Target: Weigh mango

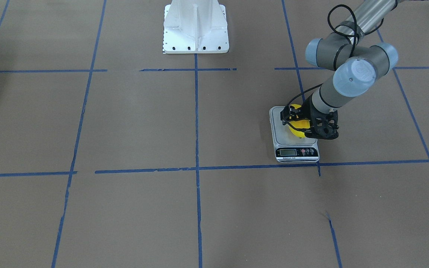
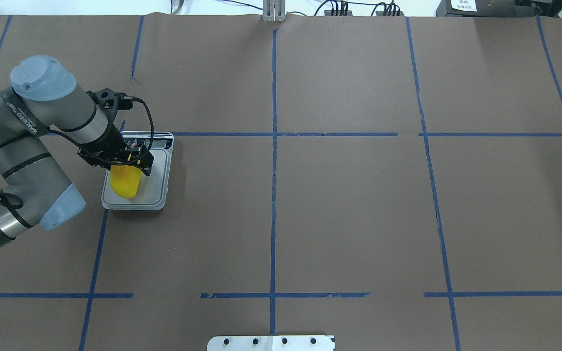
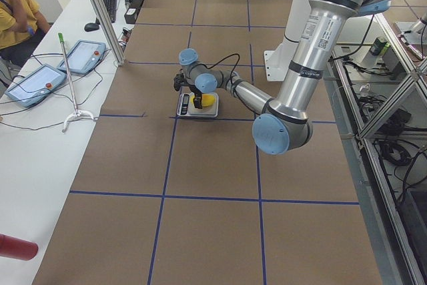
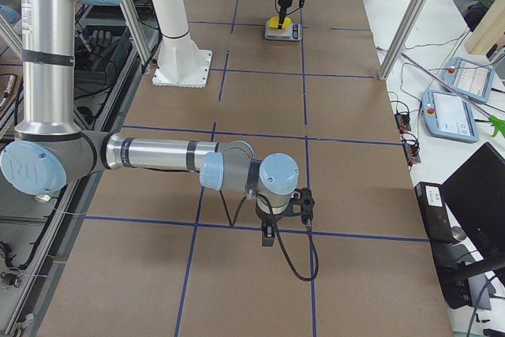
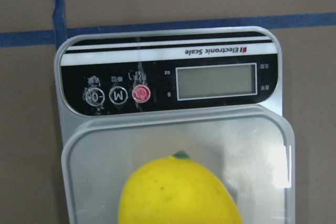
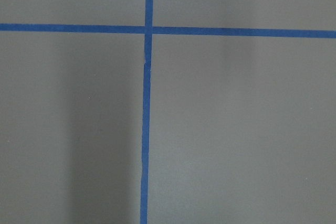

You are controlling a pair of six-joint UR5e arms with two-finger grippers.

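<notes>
mango point(image 2: 125, 184) on scale point(image 2: 157, 191), left jaws over it

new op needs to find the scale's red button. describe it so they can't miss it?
On the table, find the scale with the mango on it. Beside its display sits a row of three round buttons. The red button is the one nearest the display; the other two are black, marked 0 and M.
</notes>
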